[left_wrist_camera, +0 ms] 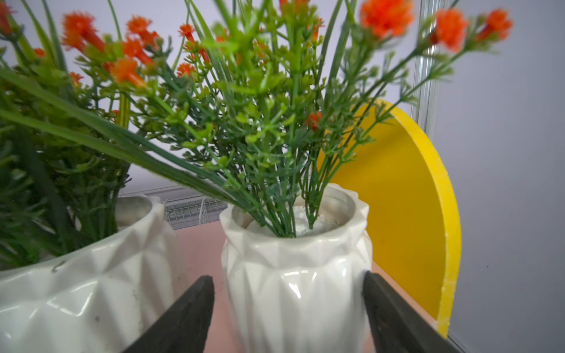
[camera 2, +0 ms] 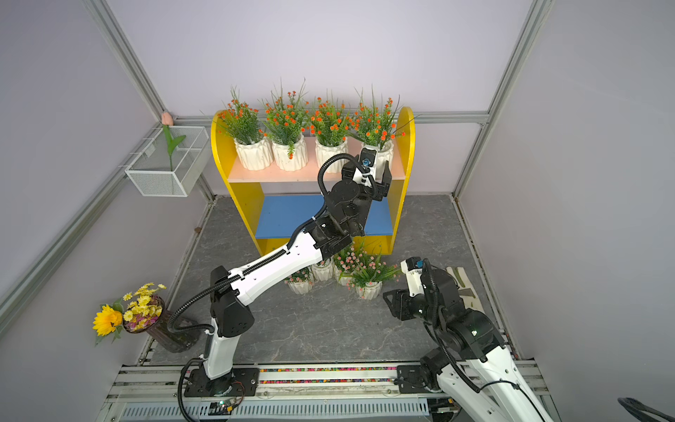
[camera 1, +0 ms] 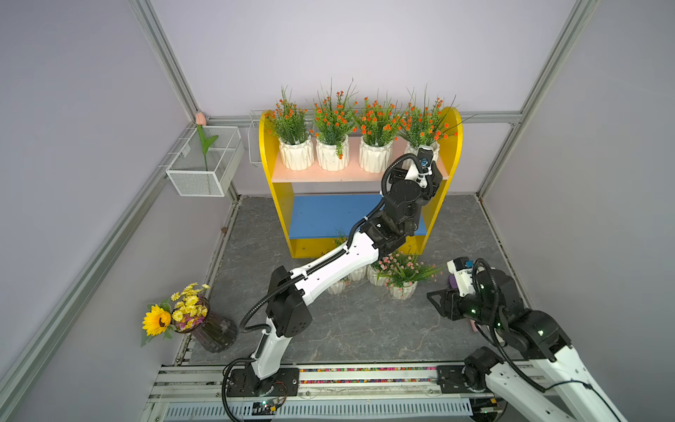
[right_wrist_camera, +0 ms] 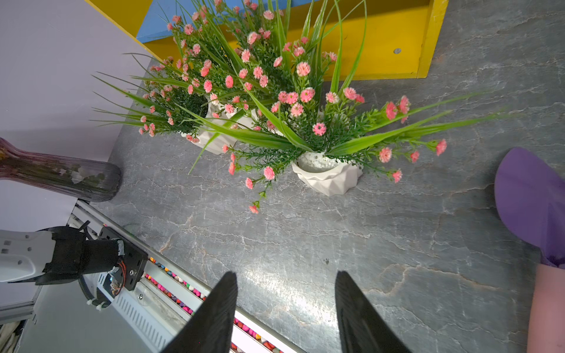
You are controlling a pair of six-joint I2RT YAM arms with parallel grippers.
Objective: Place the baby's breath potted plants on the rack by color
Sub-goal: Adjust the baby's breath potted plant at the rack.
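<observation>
Several baby's breath potted plants with orange blooms stand in a row on the rack's (camera 1: 268, 153) pale pink upper board (camera 1: 321, 175). My left gripper (left_wrist_camera: 289, 278) is open around the rightmost white pot (left_wrist_camera: 293, 293) (camera 1: 414, 148). One finger touches the pot; the other stands a little apart. Several pink-bloomed plants (camera 1: 401, 274) (camera 2: 369, 288) (right_wrist_camera: 328, 177) stand clustered on the floor before the rack, partly under my left arm. The blue lower board (camera 1: 325, 215) is bare. My right gripper (right_wrist_camera: 286, 275) (camera 1: 436, 299) hovers open and empty, right of the pink cluster.
A dark glass vase (camera 1: 215, 329) with a sunflower and daisies stands at the front left. A white wire basket (camera 1: 204, 171) holding a tulip stem hangs on the left wall, and another (camera 1: 254, 142) behind the rack. A purple and pink object (right_wrist_camera: 532, 198) lies near my right gripper.
</observation>
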